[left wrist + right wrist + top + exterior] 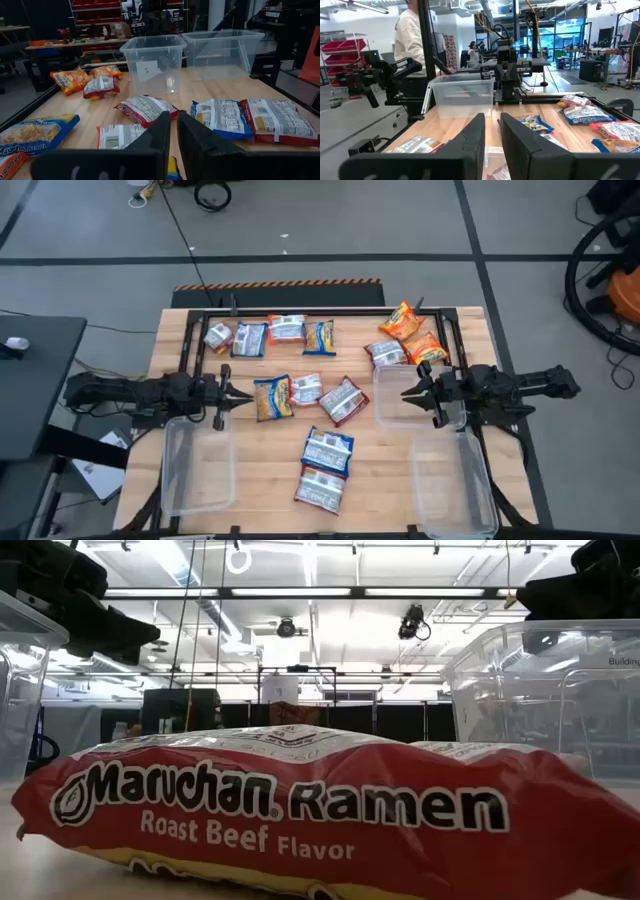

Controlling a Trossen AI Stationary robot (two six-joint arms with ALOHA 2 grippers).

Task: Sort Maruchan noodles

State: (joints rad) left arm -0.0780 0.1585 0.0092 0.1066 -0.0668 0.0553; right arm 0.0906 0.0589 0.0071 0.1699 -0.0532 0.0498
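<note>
Packets (300, 390) lie scattered over the middle and far side of the tabletop (260, 455), none in a bin yet, so the sort looks barely begun. Left tool (243, 395) hovers well above the table at the left edge with its fingers nearly together and nothing between them; just ahead of its tips sits a blue-and-yellow packet (272, 397), then a red-and-white one (306, 389) beyond it. An empty clear bin (198, 465) stands beside that arm.

Farther right, more packets cluster along the far edge, with orange ones (410, 330) ahead and to the side of the right tool (408, 393). That tool hangs over a second bin (400, 392), fingers narrow and holding nothing; a third bin (455, 485) stands beside its arm.

Judging by the crinkled, glossy wrap, each packet should be light and slippery, with a brittle noodle block inside that could crack under a hard squeeze. Flat on wood, they offer little to pinch, so a gentle grip across the short sides, or on a raised sealed end, seems safest.
</note>
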